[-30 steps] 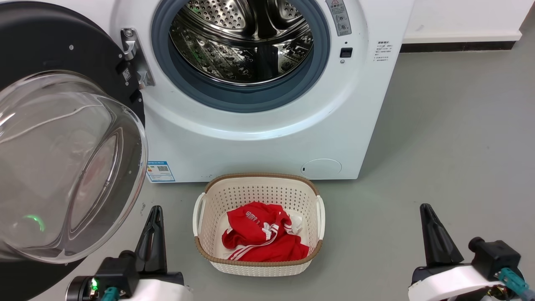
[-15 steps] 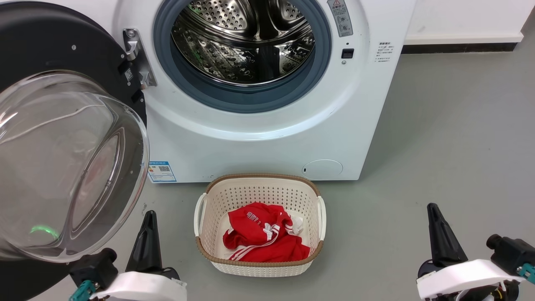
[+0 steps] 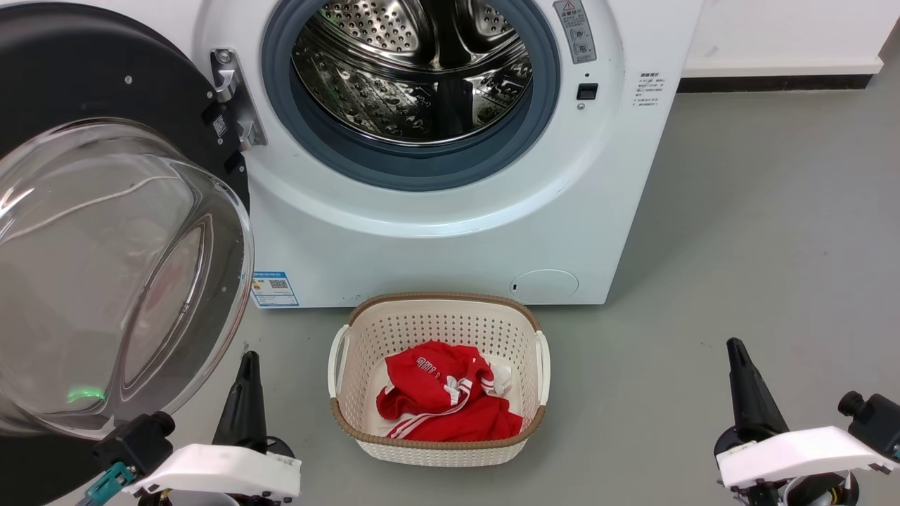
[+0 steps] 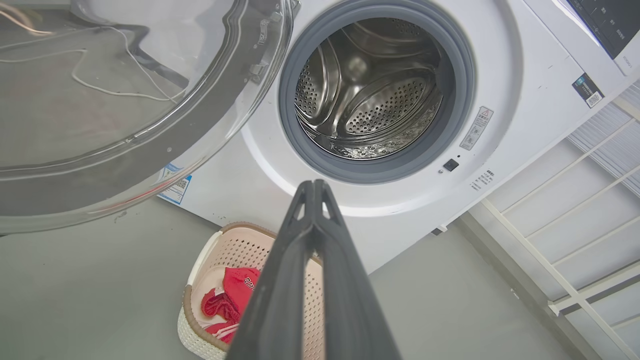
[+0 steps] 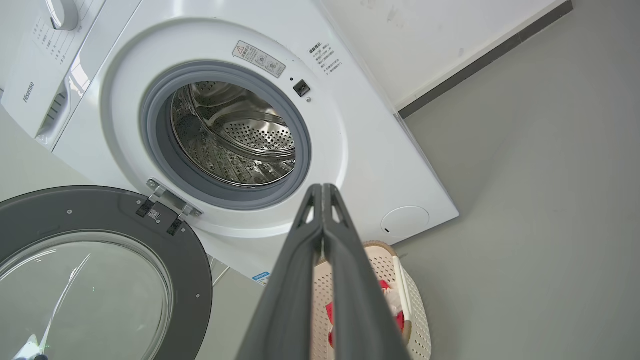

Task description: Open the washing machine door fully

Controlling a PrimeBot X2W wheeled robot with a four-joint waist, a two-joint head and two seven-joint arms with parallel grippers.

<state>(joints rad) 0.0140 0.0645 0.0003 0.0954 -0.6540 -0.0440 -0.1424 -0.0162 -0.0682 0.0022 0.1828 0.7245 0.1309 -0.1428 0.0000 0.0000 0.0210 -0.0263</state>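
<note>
At the bottom corners of your head view, the left gripper (image 3: 246, 369) and right gripper (image 3: 742, 372) hover, each pinched closed on nothing. Between them sits a basket (image 3: 436, 301) of red clothing (image 3: 443, 404). At frame left the washing machine door (image 3: 105, 267) hangs swung clear of the washing machine (image 3: 436, 239), drum (image 3: 415, 77) exposed: the job looks done (or all but). The door's left edge is cut off; whether the hinge (image 3: 232, 98) is at its stop, you cannot tell.
</note>
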